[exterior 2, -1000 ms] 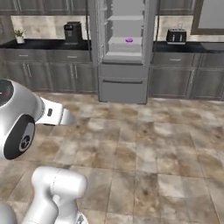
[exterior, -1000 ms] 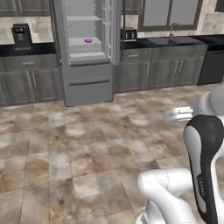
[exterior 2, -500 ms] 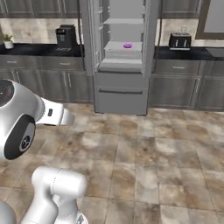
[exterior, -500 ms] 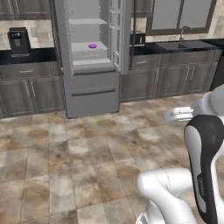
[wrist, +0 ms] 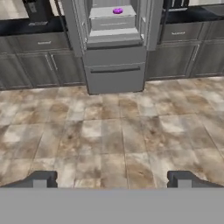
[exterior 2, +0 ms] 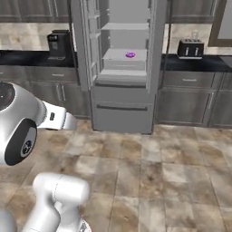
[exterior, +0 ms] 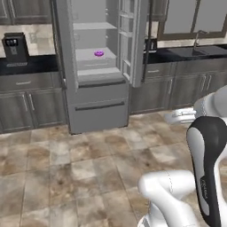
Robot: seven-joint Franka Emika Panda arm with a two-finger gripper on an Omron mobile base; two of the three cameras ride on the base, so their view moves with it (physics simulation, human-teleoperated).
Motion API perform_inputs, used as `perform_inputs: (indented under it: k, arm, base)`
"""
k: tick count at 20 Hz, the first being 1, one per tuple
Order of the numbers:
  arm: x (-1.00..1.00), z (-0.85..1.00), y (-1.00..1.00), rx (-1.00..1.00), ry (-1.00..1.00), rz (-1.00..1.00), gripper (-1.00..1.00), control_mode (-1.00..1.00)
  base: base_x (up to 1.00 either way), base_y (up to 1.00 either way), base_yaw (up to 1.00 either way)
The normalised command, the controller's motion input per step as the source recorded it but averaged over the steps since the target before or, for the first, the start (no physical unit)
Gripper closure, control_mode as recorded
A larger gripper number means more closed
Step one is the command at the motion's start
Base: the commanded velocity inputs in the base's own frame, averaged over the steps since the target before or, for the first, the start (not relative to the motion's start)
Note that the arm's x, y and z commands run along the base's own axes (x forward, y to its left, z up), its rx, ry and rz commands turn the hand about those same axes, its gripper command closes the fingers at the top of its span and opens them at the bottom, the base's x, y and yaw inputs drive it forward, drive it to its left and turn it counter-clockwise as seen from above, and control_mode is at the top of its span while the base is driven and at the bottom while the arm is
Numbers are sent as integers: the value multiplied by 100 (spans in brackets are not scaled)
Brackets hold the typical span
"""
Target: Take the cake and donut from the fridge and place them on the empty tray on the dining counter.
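In the hand view our gripper (wrist: 112, 179) stands with its jaws spread wide and nothing between them, the two dark fingertips (wrist: 40, 178) rising at the bottom left and bottom right of the frame over bare brown stone floor tiles (wrist: 113, 131). Beyond the tiles, at the top centre, we see the fridge (wrist: 114, 74), tall and grey steel, with both upper doors swung open and its lower drawers shut, each under a dark bar handle. The donut (wrist: 117, 11) lies on a pale shelf inside, a small ring with bright purple-pink frosting, well apart from the gripper. In the left base view the donut (exterior: 99, 53) shows in the upper middle, and in the right base view (exterior 2: 130, 55) likewise. A black coffee machine (exterior: 14, 48) sits on the counter at upper left, and a toaster (exterior 2: 190, 48) at upper right.
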Motion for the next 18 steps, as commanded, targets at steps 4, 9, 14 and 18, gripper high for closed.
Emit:
perform_inputs:
  k: [4,9,14,18]
  arm:
    - [0,0,0,0,0,0,-100,100]
    - [0,0,0,0,0,0,-100,100]
    - [0,0,0,0,0,0,-100,100]
    - [0,0,0,0,0,0,-100,100]
  base:
    - [100,-2,0]
    - [100,0,0]
    - [100,0,0]
    - [100,0,0]
